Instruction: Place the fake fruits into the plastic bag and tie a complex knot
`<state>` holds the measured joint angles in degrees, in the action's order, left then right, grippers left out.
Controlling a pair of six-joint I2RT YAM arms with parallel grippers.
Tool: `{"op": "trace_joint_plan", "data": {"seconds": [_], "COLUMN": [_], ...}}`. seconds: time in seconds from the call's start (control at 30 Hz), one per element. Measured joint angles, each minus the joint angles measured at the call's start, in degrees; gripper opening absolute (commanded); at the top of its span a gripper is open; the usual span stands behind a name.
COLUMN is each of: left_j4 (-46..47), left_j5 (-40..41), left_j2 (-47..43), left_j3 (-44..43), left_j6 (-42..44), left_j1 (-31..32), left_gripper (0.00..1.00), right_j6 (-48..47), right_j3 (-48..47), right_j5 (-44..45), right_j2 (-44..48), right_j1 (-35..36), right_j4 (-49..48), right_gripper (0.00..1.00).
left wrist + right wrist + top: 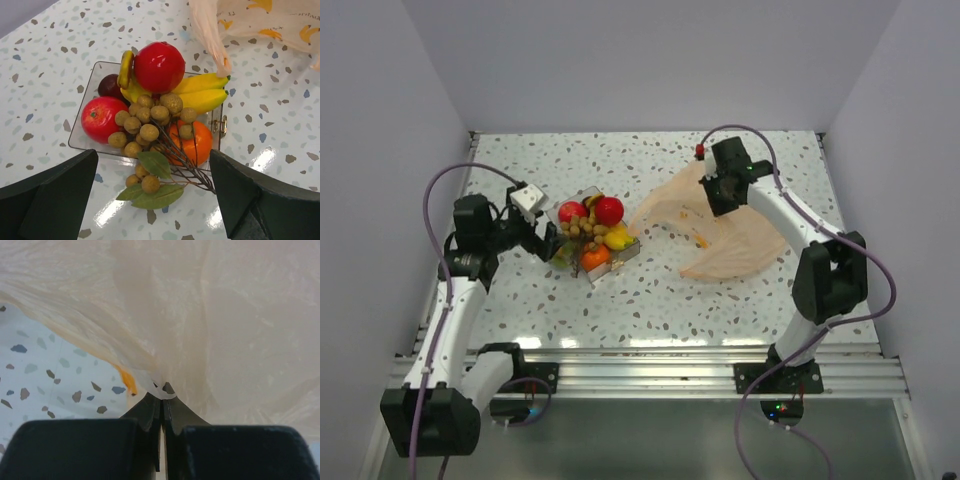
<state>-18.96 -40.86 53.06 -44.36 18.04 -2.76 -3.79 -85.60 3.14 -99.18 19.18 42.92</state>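
**Top external view.** The left pincer [550, 243] stands at the left edge of the clear tray [632, 250], jaws apart. The fake fruits [592, 232] are heaped in this tray, left of centre on the tabletop [650, 300]. The plastic bag [745, 245] lies on the tabletop to the right of the tray, with its left tip close to the tray. The right pincer [717, 192] is at the far edge of the bag.

**Left wrist view.** Both dark fingers [50, 200] frame the tray from the near side, spread wide with nothing between them. In the tray:
- One red apple [159, 66] sits on top at the far side.
- A second apple [102, 119] lies at the left.
- The bananas [202, 92] lie at the right.
- The orange piece [197, 142] is at the near right corner.
- The tan grape cluster [150, 122] lies across the middle. Its green leaves [155, 165] hang over the near rim onto the tabletop.

A strip of the bag hangs just beyond the banana tips.

**Right wrist view.** The right pincer's jaws are pressed together, clamped on a gathered fold of the bag film. The film rises and fills most of the view. Speckled tabletop shows at the lower left.
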Motion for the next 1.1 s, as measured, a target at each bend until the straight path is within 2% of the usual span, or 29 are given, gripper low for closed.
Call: {"op": "trace_joint_plan", "data": {"seconds": [0.17,0.3,0.57,0.77,1.1], "left_j4": [4.4,6.1,8.0,8.1,5.0], "left_j5": [-0.8,-0.5,-1.3,-1.3,-0.9], "left_j2": [9.4,15.0,23.3,30.8,40.0], "left_j3": [-1.5,-4.2,-11.5,-13.7,-20.6], "left_j6": [0.6,3.1,19.8,31.6,41.2], "left_j1": [2.4,6.3,13.8,17.3,18.7], "left_gripper": [1.00,0.99,0.99,0.99,0.98], "right_j6": [2.9,4.3,6.3,6.7,6.8], "right_j3": [5.8,6.8,6.4,5.5,5.0], "right_j5": [-3.9,-5.0,-6.1,-5.9,-5.9], "right_j2": [-0.2,-0.2,0.0,0.0,-0.1], "right_j1": [0.0,0.0,-1.0,-1.2,-1.2], "right_j4": [-0.4,-1.3,-2.4,-2.3,-2.2], "right_gripper": [0.00,0.00,0.00,0.00,0.00]}}
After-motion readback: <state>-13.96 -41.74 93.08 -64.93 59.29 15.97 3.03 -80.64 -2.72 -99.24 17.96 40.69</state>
